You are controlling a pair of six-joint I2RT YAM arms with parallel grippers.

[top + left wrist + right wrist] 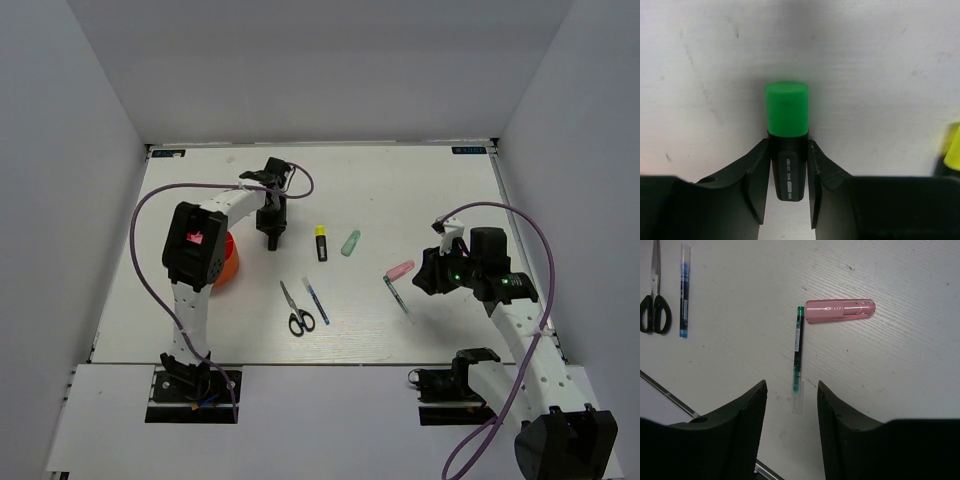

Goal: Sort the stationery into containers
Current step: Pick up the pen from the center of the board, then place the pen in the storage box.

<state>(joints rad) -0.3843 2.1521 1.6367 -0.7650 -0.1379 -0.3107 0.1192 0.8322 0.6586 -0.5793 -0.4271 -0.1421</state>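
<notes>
My left gripper (788, 145) is shut on a black marker with a green cap (786, 107); its jaws press on both sides of the barrel. In the top view this gripper (271, 238) points down at the table, right of the red-orange cup (229, 262), which my left arm half hides. My right gripper (791, 387) is open and empty, well above the table, to the right of the clear pen (798, 350). The pink highlighter (840, 310) lies just beyond the pen. In the top view the right gripper (425, 275) sits beside both.
A yellow-capped black marker (321, 243) and a pale green highlighter (351, 243) lie mid-table. Black-handled scissors (296, 310) and a slim blue pen (316, 300) lie nearer the front edge. White walls enclose the table (420, 190) on three sides.
</notes>
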